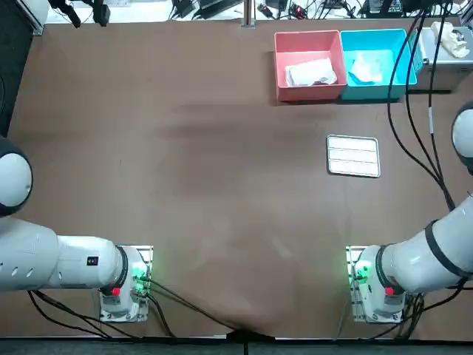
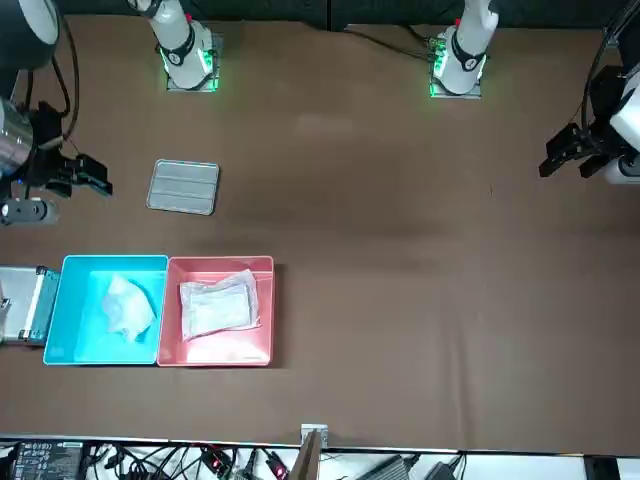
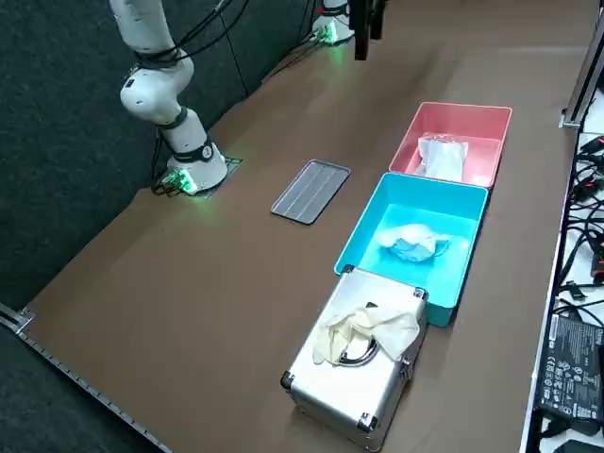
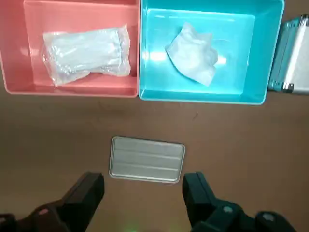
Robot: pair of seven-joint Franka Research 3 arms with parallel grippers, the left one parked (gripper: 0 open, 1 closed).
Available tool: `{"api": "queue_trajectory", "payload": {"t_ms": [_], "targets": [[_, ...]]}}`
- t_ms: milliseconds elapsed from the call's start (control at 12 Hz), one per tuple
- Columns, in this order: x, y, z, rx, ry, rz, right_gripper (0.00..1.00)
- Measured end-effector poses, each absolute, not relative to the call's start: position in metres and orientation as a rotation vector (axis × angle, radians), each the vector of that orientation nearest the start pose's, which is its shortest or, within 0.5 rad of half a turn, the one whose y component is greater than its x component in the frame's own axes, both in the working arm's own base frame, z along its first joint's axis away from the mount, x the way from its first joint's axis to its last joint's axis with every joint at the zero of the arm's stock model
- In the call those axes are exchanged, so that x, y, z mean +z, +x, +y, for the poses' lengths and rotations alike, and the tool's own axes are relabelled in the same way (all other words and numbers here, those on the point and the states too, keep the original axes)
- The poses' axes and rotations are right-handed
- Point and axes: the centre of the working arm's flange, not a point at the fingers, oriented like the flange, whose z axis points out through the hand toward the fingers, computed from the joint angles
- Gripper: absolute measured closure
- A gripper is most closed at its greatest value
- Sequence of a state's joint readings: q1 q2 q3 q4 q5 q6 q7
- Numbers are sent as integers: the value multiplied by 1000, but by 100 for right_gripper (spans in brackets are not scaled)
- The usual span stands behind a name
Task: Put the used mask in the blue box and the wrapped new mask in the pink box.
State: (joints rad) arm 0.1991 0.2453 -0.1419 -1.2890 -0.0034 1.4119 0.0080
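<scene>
The wrapped new mask (image 4: pixel 86 54) lies in the pink box (image 4: pixel 14 53), also visible as the mask (image 1: pixel 310 72) in the pink box (image 1: pixel 309 38) at the left of the table in the front view. The crumpled used mask (image 4: pixel 193 53) lies in the blue box (image 4: pixel 268 58), the box (image 1: pixel 373 34) right beside the pink one. My right gripper (image 4: pixel 144 186) hangs open and holds nothing. It hovers over the table on the near side of a small metal tray (image 4: pixel 147 159), well apart from both boxes. The front view shows the gripper (image 2: pixel 85 178) at the left edge.
The ribbed metal tray (image 1: pixel 353 156) lies in front of the boxes. A silver case (image 3: pixel 359 377) with pale gloves (image 3: pixel 363 330) on top stands next to the blue box. Cables (image 1: pixel 414 126) trail over the table's right side.
</scene>
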Motion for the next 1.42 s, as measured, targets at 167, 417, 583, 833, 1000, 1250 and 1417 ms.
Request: {"api": "queue_trajectory", "payload": {"t_ms": [167,417,583,833,1000,1250,1417], "targets": [[611,588,37,184,-3167,-70,0],[611,568,14,146,-3155,-31,0],[606,549,2,121,-3144,-10,0],[609,523,-5,101,-3135,-2,0],[613,514,3,84,-3136,-20,0],[614,513,13,75,-3138,-46,0],[614,513,13,76,-3138,-47,0]]}}
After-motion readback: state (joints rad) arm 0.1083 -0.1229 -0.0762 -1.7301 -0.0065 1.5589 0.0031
